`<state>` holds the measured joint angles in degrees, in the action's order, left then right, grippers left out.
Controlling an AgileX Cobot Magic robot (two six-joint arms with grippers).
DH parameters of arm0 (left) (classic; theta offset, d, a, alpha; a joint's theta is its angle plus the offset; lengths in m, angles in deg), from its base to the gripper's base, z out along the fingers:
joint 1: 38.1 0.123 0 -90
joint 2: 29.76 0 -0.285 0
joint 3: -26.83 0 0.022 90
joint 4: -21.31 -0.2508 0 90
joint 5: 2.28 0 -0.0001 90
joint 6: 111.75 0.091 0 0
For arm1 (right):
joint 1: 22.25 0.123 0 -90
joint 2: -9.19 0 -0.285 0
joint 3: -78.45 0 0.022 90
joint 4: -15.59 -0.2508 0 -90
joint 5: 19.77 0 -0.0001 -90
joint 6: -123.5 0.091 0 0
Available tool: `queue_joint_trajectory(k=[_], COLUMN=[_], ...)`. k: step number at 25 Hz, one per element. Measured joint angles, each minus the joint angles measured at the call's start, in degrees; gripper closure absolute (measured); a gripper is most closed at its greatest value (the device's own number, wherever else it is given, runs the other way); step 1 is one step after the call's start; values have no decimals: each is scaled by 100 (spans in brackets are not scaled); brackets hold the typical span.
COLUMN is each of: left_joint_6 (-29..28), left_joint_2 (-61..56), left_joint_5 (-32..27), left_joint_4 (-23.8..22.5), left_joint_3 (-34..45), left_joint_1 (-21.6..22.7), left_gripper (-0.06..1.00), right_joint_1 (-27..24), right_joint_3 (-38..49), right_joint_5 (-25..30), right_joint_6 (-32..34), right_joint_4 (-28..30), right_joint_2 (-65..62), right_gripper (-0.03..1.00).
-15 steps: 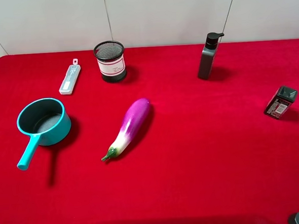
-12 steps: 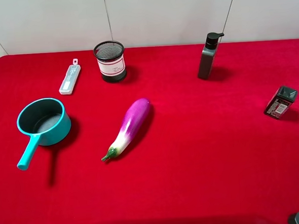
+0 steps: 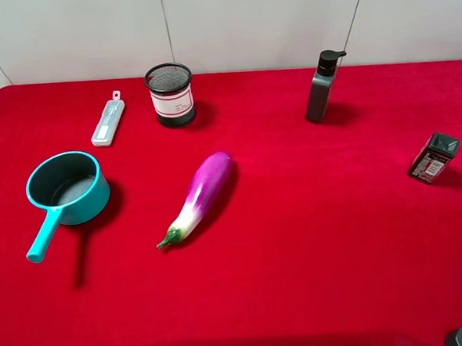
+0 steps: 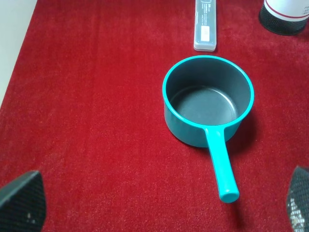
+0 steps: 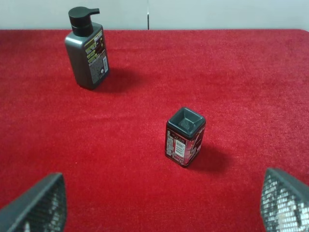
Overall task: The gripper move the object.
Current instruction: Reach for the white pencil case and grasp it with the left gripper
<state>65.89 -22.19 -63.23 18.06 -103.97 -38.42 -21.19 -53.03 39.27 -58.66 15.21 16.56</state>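
On the red cloth lie a purple eggplant (image 3: pixel 199 195), a teal saucepan (image 3: pixel 66 190), a black mesh cup (image 3: pixel 170 94), a pale flat case (image 3: pixel 108 122), a grey pump bottle (image 3: pixel 321 87) and a small dark box (image 3: pixel 433 158). My left gripper (image 4: pixel 159 208) is open and empty, short of the saucepan (image 4: pixel 208 99), whose handle points toward it. My right gripper (image 5: pixel 161 208) is open and empty, short of the small dark box (image 5: pixel 185 136); the pump bottle (image 5: pixel 87 49) stands farther off. Only slivers of both grippers show at the bottom corners of the high view.
The red cloth (image 3: pixel 313 238) covers the table up to a white back wall. The flat case (image 4: pixel 205 24) and the mesh cup (image 4: pixel 285 17) lie beyond the saucepan in the left wrist view. The table's left edge (image 4: pixel 14 58) shows there.
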Motion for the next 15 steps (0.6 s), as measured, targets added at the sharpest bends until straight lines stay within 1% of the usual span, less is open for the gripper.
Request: queue_joint_trajectory(k=[15], left_joint_6=[0], left_joint_2=[0], left_joint_5=[0], left_joint_4=[0], left_joint_3=[0], left_joint_1=[0], left_gripper=[-5], right_joint_1=[0], right_joint_3=[0], right_joint_5=[0], right_joint_6=[0], right_joint_4=[0], right_joint_2=[0], right_gripper=[36])
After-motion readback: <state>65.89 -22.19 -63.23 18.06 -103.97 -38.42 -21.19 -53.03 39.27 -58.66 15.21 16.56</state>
